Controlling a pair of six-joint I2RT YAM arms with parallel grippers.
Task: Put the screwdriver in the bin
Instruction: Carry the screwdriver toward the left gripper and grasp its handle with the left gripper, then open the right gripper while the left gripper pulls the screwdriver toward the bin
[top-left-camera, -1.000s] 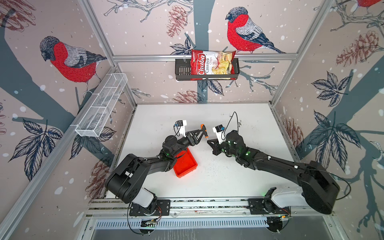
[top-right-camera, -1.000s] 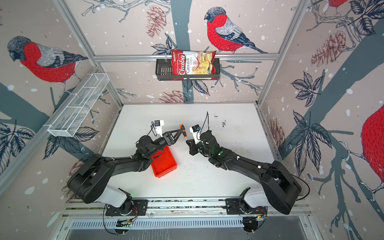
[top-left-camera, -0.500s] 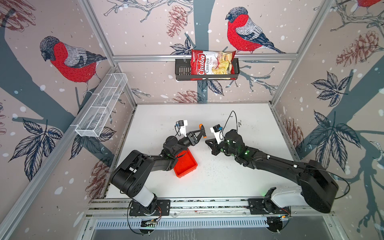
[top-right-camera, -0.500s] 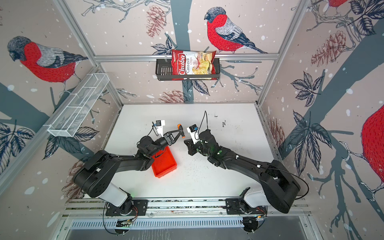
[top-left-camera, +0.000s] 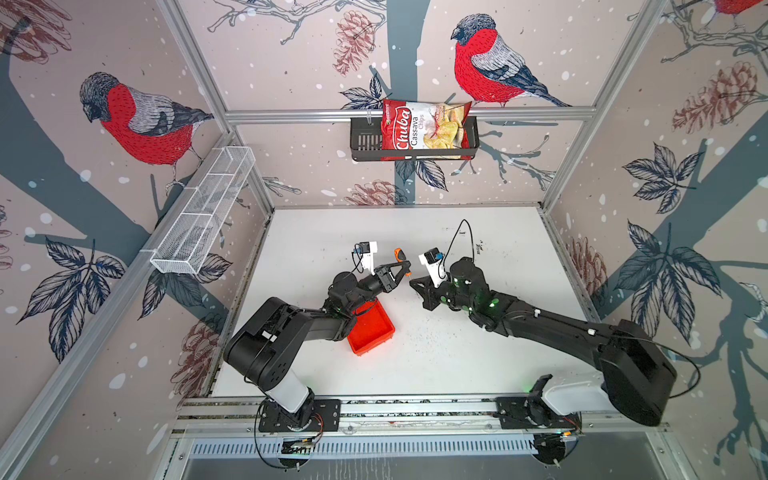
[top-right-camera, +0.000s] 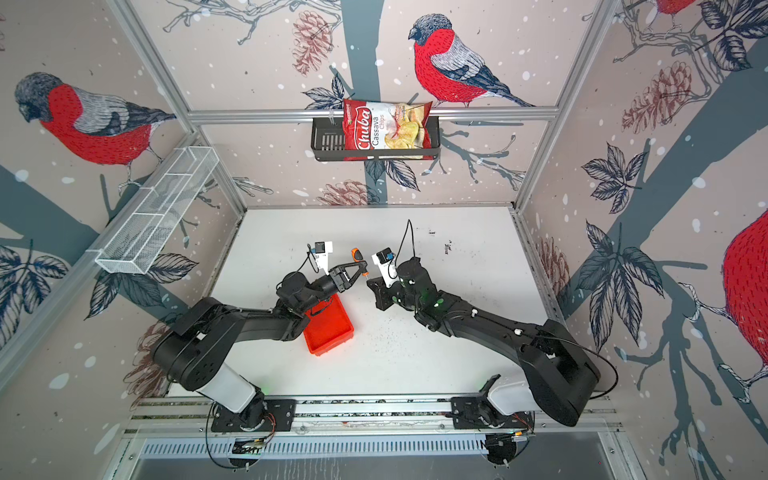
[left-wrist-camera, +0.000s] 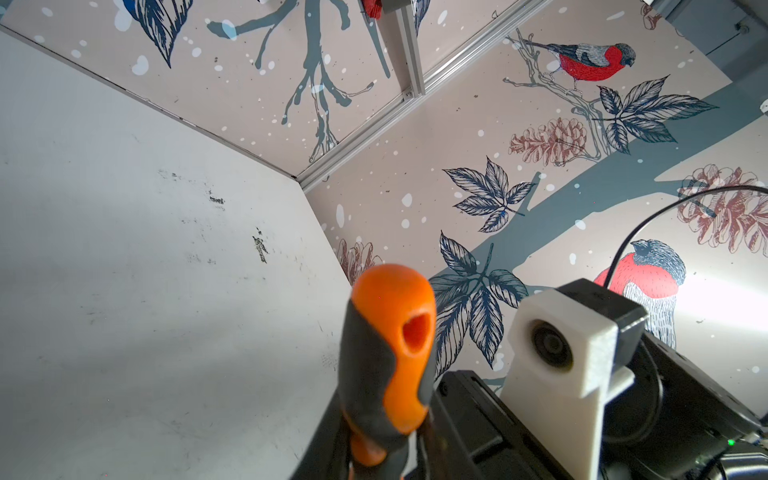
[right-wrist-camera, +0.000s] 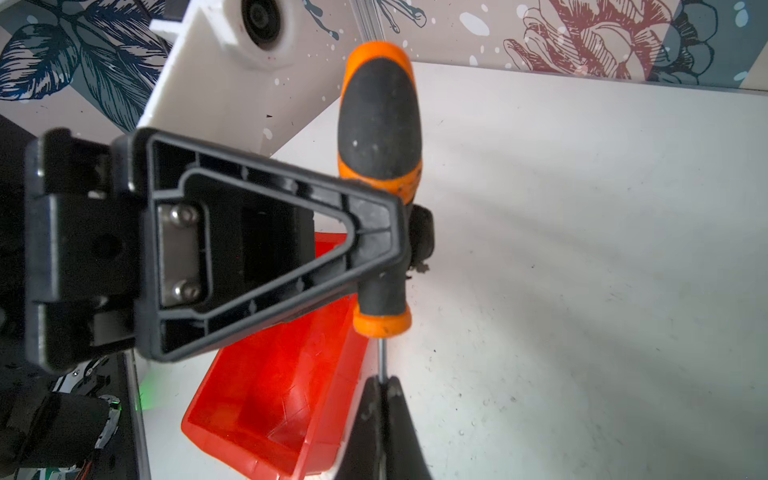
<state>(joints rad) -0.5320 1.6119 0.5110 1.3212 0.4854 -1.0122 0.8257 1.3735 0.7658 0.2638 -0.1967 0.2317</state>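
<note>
Overhead, in both top views, we count two arms, one screwdriver (top-left-camera: 400, 254) and one red bin (top-left-camera: 376, 332). The screwdriver hangs above the white table (top-left-camera: 457, 357), near the bin's far end and not in it, bridging the two claws. The left claw (top-left-camera: 405, 268) is clenched on its handle, and the right claw (top-left-camera: 414, 284) is pinched at the shaft end. The bin rests partly under the left arm. On the back wall we count one black basket (top-left-camera: 365, 141) holding one bag of chips (top-left-camera: 424, 131); on the left wall, one wire shelf (top-left-camera: 203, 212).

From the left wrist we see the one screwdriver (left-wrist-camera: 386, 353), its orange-and-black handle rising between that claw's two fingers, and one camera (left-wrist-camera: 552, 345) on the right arm just beside it.

From the right wrist, the right claw's two fingers (right-wrist-camera: 365, 424) grasp the shaft, one finger of the left claw presses the handle, and the one bin (right-wrist-camera: 270, 395) shows behind it.
</note>
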